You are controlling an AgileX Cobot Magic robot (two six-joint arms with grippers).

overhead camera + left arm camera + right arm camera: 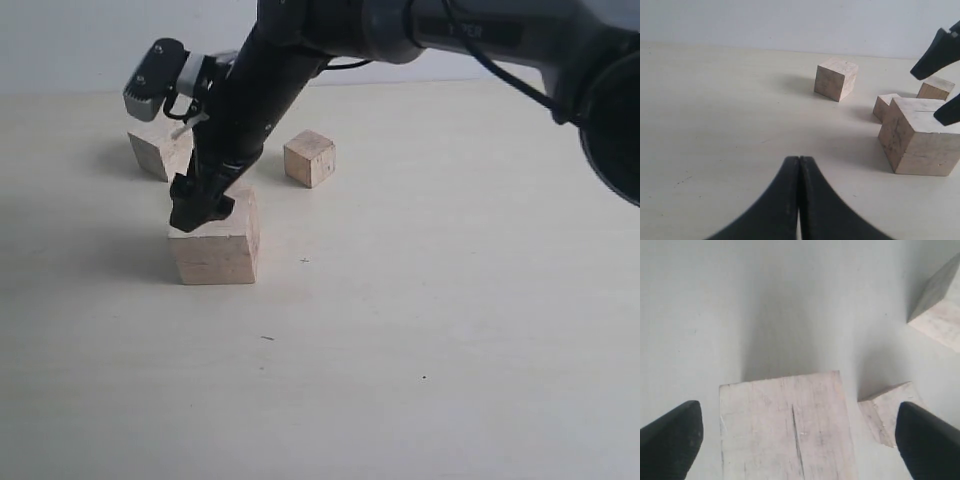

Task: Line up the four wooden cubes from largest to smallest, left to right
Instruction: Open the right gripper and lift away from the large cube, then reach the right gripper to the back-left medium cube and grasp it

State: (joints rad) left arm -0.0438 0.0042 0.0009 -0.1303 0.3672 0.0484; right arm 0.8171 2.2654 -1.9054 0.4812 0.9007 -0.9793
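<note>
As the right arm [400, 30] reached across to the left part of the worktop [450, 340], we saw the right fingers [192, 212] spread wide over the biggest cube [215, 250], w/ nothing clamped btwn them. From the right wrist cam the two fingers stood out past the cube's sides, and a thin dark slit ran along its top face. From the left wrist cam one finger hung above the cube and the other sat lower, across its top edge. We couldn't tell if either touched the wood.

The left fingers [785, 200] were pressed together tip to tip, empty, high over bare worktop and well apart from all four cubes.

Re the cubes: the biggest cube stood nearest the ext. cam, left of centre. The second-biggest cube [158, 152] stood behind it and a bit further left, partly hidden by the arm. The third cube [309, 158] stood behind and to the right, on its own, turned corner-on to us. The smallest cube [885, 106] showed only in the wrist views, just beside the biggest cube on its far side. Whether there was a narrow gap or contact, we couldn't say. In the ext. view the arm and the biggest cube hid it. All four sat flat on the worktop in a loose cluster.
</note>
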